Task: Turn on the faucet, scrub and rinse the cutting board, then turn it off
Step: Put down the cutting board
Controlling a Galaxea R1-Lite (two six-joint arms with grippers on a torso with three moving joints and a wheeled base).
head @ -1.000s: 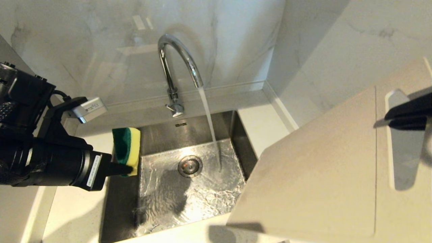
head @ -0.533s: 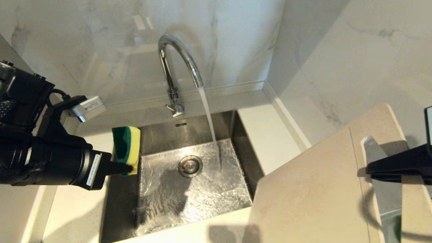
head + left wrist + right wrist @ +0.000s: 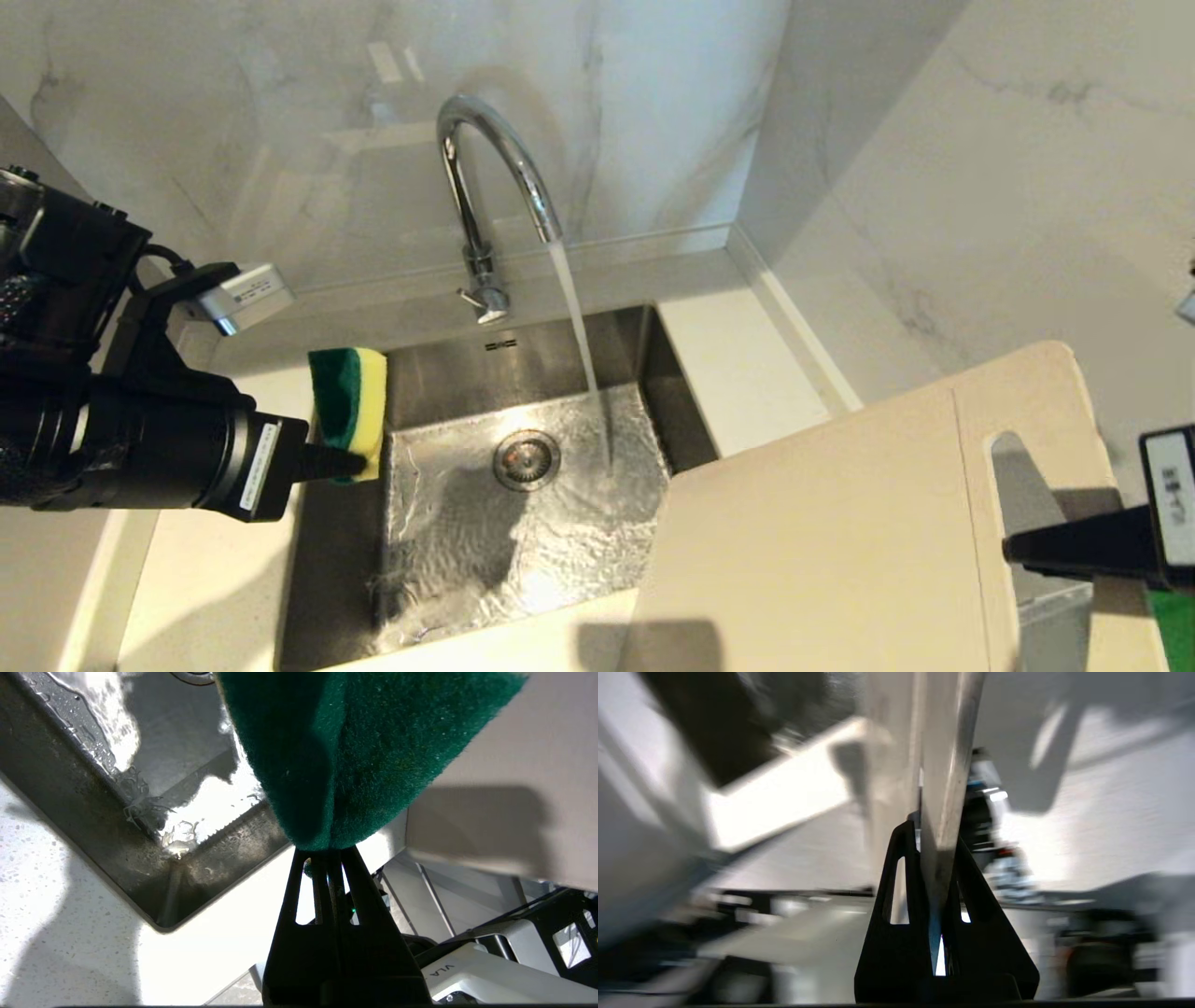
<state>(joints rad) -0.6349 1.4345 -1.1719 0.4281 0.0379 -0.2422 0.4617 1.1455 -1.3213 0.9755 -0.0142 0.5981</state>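
cutting board right of sink (overlapping)

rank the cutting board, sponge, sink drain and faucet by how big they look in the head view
1. cutting board, though it is nearest the camera
2. faucet
3. sponge, pinched in the left gripper
4. sink drain, much smaller than the sponge

Bright overhead glare on wet sink; right wrist view blurred.
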